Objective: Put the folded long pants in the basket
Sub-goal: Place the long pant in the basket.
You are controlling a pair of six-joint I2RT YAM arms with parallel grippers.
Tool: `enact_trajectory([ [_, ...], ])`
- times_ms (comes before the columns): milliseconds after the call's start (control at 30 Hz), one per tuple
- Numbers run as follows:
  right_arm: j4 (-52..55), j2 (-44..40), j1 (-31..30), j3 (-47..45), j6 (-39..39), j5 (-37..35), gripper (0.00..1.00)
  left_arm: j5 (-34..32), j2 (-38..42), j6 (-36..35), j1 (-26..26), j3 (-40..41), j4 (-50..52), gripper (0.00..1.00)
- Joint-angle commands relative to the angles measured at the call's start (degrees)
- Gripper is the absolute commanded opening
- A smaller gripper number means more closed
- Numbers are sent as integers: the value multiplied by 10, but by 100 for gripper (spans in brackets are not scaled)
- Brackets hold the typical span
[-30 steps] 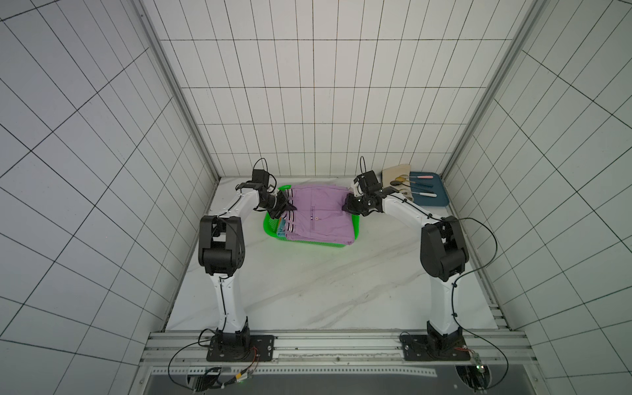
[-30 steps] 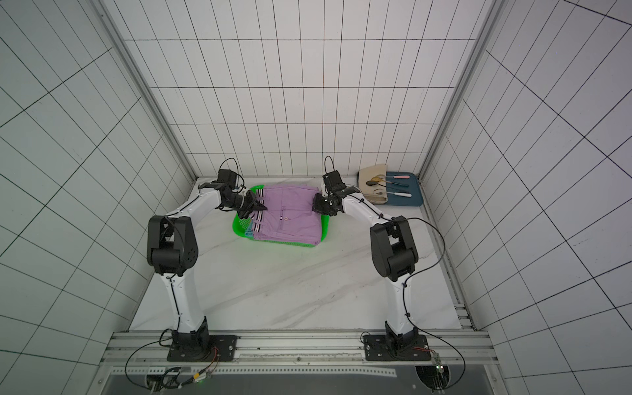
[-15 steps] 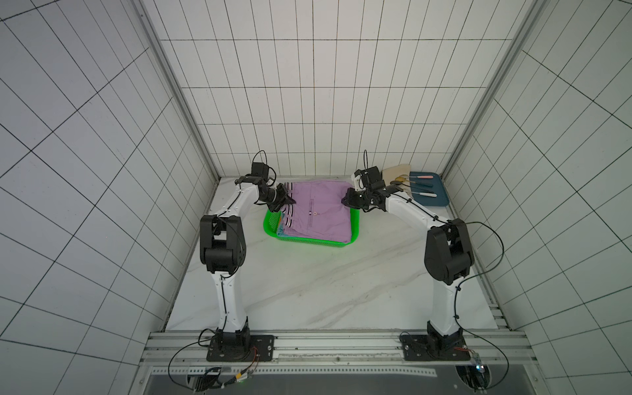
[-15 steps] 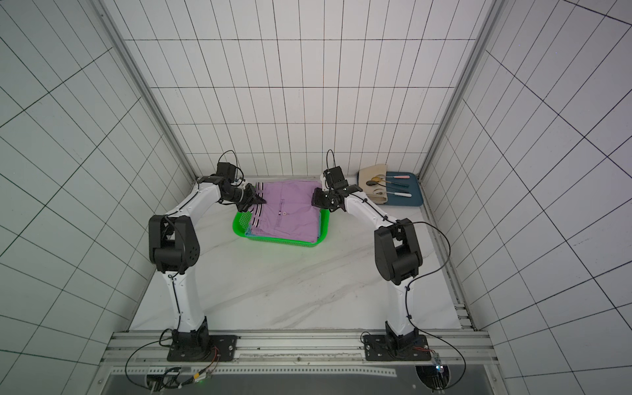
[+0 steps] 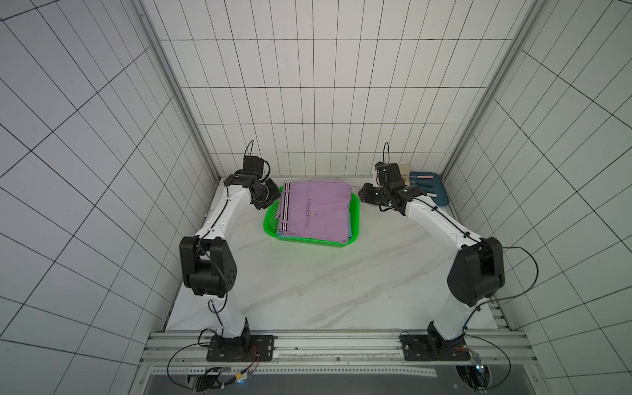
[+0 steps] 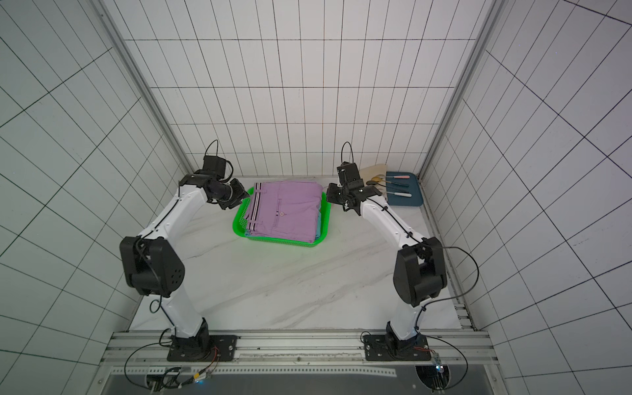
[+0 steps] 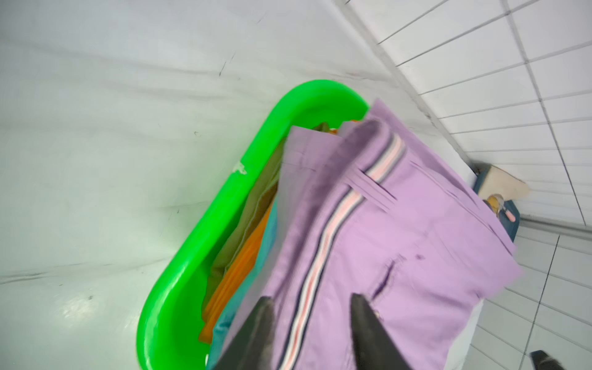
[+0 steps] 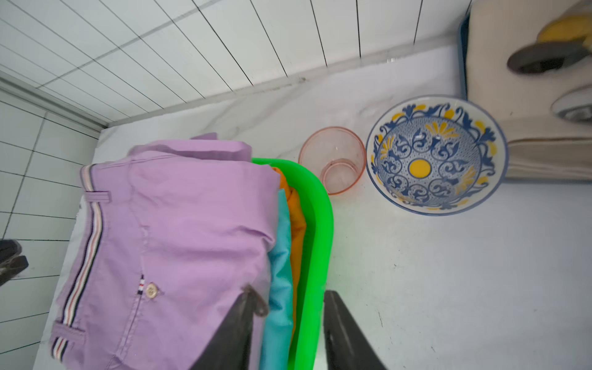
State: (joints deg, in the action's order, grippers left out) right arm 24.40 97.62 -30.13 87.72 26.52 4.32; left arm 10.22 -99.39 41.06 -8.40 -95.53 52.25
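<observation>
Release looks to be already done. The lilac pants (image 5: 314,208) lie on top of the stack in the basket (image 5: 357,213), with the light blue pants (image 8: 280,256), orange pants (image 8: 297,221) and tan pants (image 7: 256,198) layered beneath, so all four appear to be in. The left claw (image 7: 312,307) has its jaws parted, with the striped side of the lilac pair lying under the gap and nothing pinched. The right claw (image 8: 290,302) is likewise parted and empty, raised clear of the lilac edge and the green rim.

Doing this well is mostly a matter of leaving cleanly. Each claw is already moving away, its jaws closing. It has already lifted off the cloth, where a dragged finger could pull the top fold open or skew the pile. The right claw is already clear of the rim. Ahead of it, beyond the basket corner, a pink glass (image 8: 333,160) and a patterned bowl (image 8: 435,153) stand on the desk (image 8: 448,272), so backing off upward seems safer than swinging forward. The lilac pair seems to overhang the rim on the side ahead of both claws; whether it needs a nudge back cannot be told for certain.
</observation>
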Motion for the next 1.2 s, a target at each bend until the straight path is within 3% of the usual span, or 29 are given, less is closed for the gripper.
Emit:
enact_trajectory([
  [0, -2, -43, -67, -37, -16, -46, 31, -67, 66, 25, -61, 65, -18, 8],
  [33, -8, -46, -82, -48, -15, -49, 30, -49, 80, 37, -66, 100, -48, 0],
  [167, -48, -16, -97, -98, 24, 3, 24, 26, 77, 80, -63, 197, -128, 0],
  [367, -73, 78, -97, -137, 77, 38, 14, 61, -8, 101, -48, 262, -191, 0],
  [467, -71, 68, -92, -139, 95, 37, 13, 101, -23, 113, -33, 284, -233, 0],
  [533, -69, 40, -92, -134, 97, 14, 15, 93, 0, 118, -32, 288, -246, 0],
  [700, -46, -17, -91, -68, 58, -97, 23, 54, 63, 116, -31, 220, -208, 0],
  [833, -71, 23, -81, -3, -6, -135, 29, 41, 38, 107, -22, 152, -196, 0],
  [967, -64, 131, -52, 87, -27, -126, 31, 88, -69, 81, -20, 65, -217, 0],
  [1067, -59, 210, -36, 131, -18, -104, 32, 88, -164, 63, -15, -14, -186, 0],
  [1167, -52, 266, -24, 148, -7, -90, 32, 101, -236, 59, -2, -35, -196, 0],
])
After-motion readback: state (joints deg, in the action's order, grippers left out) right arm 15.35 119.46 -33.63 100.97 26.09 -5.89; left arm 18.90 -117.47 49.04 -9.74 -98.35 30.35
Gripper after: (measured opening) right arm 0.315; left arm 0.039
